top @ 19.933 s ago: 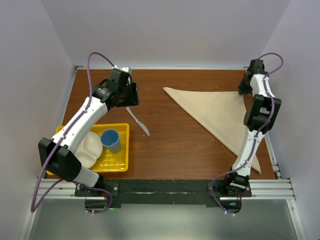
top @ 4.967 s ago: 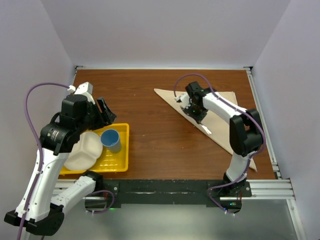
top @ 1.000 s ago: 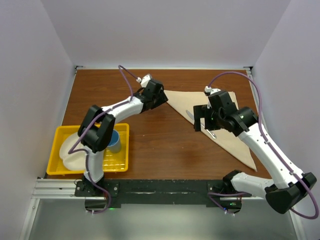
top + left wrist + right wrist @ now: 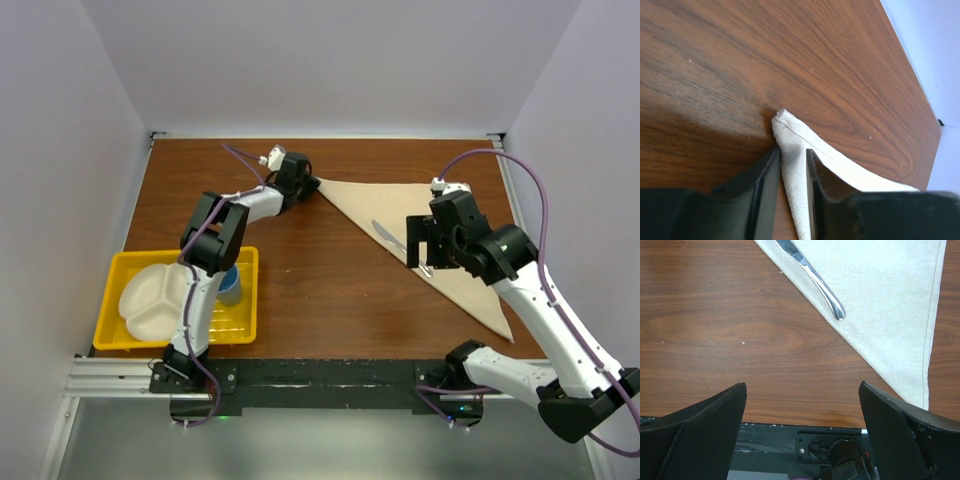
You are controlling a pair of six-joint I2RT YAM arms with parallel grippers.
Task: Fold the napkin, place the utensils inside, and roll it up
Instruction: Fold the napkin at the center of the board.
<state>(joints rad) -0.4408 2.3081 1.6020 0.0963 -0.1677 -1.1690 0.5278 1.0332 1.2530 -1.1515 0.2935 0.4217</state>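
Note:
The beige napkin lies folded into a triangle on the right half of the table. A silver knife rests on it near its long left edge. My left gripper is at the napkin's far left corner. In the left wrist view the corner of the napkin fills the narrow gap of the left gripper, lying flat between both fingers. My right gripper hovers over the knife's near end, open and holding nothing. The right wrist view has the knife and napkin ahead of the right gripper.
A yellow tray sits at the near left with a white divided plate and a blue cup in it. Walls close in the table at the back and sides. The black base rail shows under the right gripper.
My left gripper has slid to the napkin's left corner and narrowed its fingers around it. The right arm has drawn slightly right, still open.

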